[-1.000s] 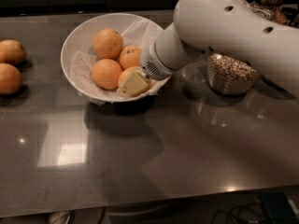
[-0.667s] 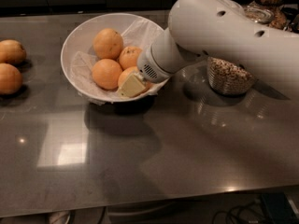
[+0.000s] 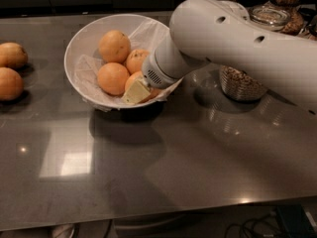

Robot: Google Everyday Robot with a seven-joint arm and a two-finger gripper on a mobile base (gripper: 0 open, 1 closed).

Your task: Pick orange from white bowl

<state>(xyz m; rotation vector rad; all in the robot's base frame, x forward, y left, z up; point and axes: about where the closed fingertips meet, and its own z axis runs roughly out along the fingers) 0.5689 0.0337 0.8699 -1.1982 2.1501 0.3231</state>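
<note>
The white bowl (image 3: 79, 53), lined with crumpled white paper, stands on the grey table at the back left of centre. It holds several oranges: one at the back (image 3: 114, 46), one in the middle (image 3: 136, 61), one at the front left (image 3: 113, 78). A further orange (image 3: 132, 80) lies at the front right, partly hidden. My gripper (image 3: 136, 91) reaches down into the bowl's front right, right against that hidden orange. The thick white arm (image 3: 237, 48) comes in from the right and covers the bowl's right rim.
Two loose oranges (image 3: 12, 55) (image 3: 9, 83) lie on the table at the far left. A glass jar of grains (image 3: 240, 83) stands just right of the bowl, under the arm. More jars (image 3: 270, 14) stand at the back right. The table's front edge runs along the bottom.
The bulk of the arm has swung left over the bowl's right side. The gripper tip has stayed at the front right orange. The oranges have not moved.
</note>
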